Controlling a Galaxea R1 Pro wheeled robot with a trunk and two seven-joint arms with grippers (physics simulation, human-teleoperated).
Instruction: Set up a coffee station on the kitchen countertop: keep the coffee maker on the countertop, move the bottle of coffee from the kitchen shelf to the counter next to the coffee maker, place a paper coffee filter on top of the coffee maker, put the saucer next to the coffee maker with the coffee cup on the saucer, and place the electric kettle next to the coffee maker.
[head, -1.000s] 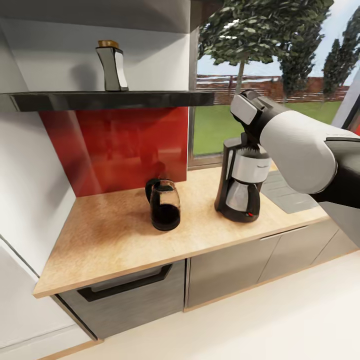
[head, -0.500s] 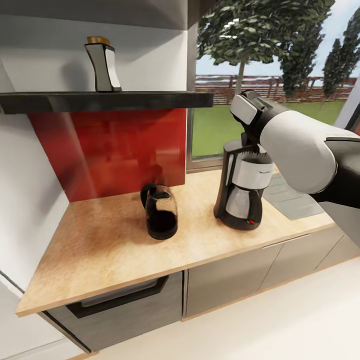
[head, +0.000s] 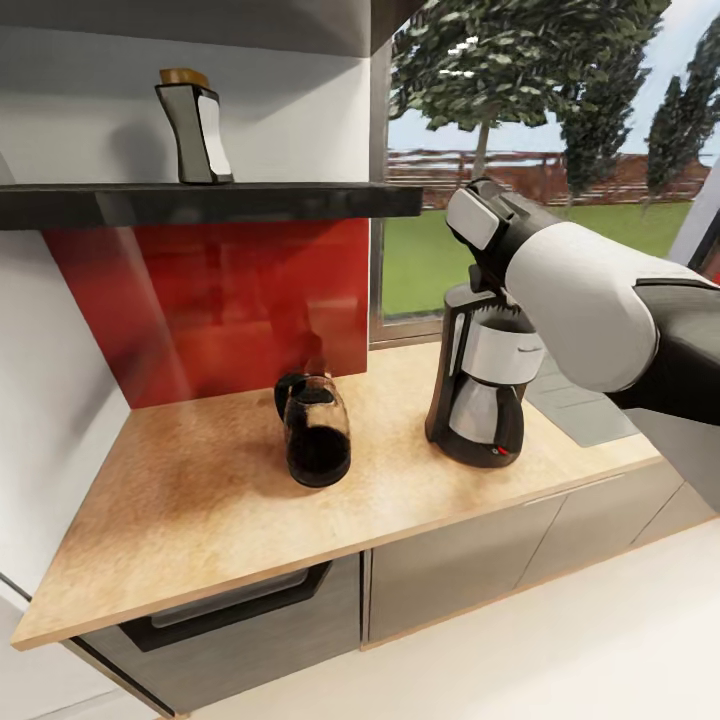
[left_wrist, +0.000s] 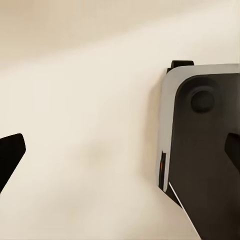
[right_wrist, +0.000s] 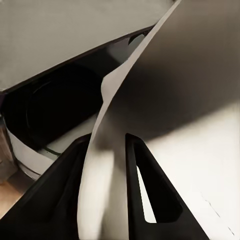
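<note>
The black coffee maker (head: 485, 385) stands on the light-wood kitchen countertop (head: 200, 500), with the dark glass electric kettle (head: 315, 435) to its left. The bottle of coffee (head: 190, 125) is upright on the black kitchen shelf (head: 250, 203). My right arm (head: 590, 300) reaches over the coffee maker and hides its gripper there. In the right wrist view my right gripper (right_wrist: 109, 142) is shut on the white paper coffee filter (right_wrist: 190, 75), just above the coffee maker's open dark basket (right_wrist: 55, 110). My left gripper (left_wrist: 120, 152) hangs open over pale floor.
A red backsplash (head: 220, 300) and a window (head: 440, 240) back the counter. The steel sink (head: 580, 395) lies right of the coffee maker. Grey cabinet fronts (head: 450, 565) and a dark drawer (head: 230, 625) sit under the worktop. Part of my own base (left_wrist: 210, 150) is in the left wrist view.
The whole head picture has shifted, so the camera moved. My right wrist has edged slightly left over the coffee maker's top. The kettle, bottle and coffee maker stay in place.
</note>
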